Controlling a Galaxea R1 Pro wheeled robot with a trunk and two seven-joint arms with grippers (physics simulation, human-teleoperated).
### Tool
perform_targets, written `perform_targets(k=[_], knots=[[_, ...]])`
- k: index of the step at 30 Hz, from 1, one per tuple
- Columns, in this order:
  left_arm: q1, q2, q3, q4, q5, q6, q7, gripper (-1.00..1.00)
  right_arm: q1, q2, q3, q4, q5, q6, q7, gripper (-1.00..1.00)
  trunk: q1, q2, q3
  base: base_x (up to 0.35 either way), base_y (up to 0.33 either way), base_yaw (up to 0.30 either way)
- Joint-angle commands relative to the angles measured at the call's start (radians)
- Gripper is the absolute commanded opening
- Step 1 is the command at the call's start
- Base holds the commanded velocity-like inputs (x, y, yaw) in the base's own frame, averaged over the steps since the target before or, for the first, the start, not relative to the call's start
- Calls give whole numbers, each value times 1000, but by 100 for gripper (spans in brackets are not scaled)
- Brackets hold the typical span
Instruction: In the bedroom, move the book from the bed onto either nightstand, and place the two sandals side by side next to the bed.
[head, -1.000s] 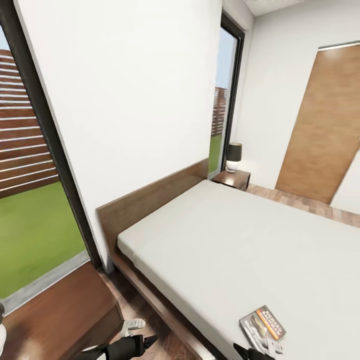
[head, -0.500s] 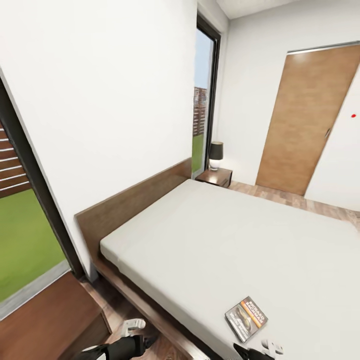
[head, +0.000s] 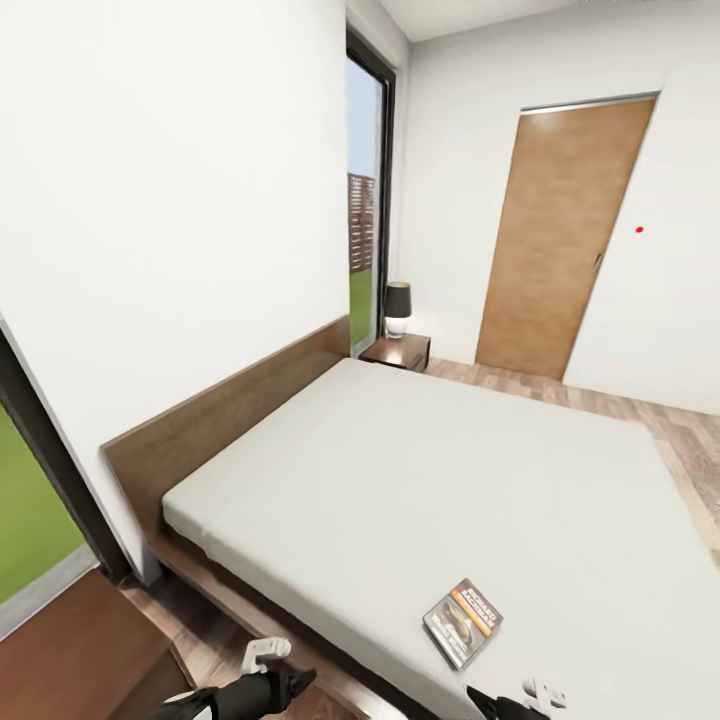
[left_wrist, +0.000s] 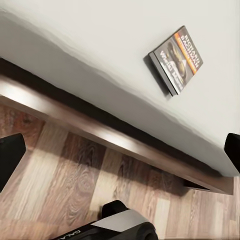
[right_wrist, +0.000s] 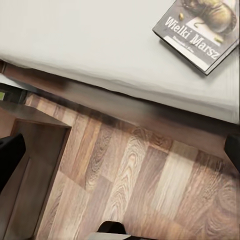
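Lettering on the book (right_wrist: 200, 31) reads "Wielki Marsz" in white in the right wrist view; the left wrist view shows an orange band with white letters too small to read on the same cover (left_wrist: 176, 60). It lies flat on the off-white mattress of the bed (head: 420, 480), close to the near edge, with nothing on top of it. From the head camera the book (head: 462, 622) sits just beyond the right gripper (head: 512, 702); the left gripper (head: 285, 682) hangs over the plank floor (left_wrist: 75, 175) beside the dark bed frame. Both pairs of fingers stand wide apart and hold nothing. At the far side of the headboard a nightstand (head: 397, 351) carries a black-shaded lamp (head: 398, 308) beside a tall window (head: 365, 200). A brown door (head: 560, 235) stands shut in the far wall.
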Motion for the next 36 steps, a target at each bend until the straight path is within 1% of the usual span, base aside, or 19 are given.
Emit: perform_targets(k=[1,36], knots=[[-1,0,-8,0,6,-4,-2,100,-1,0,5,2,-9,-2,3,100,1,-2,-2,0,0,-238],[-1,0,-8,0,6,-4,-2,100,-1,0,5,2,-10,-2,3,100,1,-2,-2,0,0,-238]])
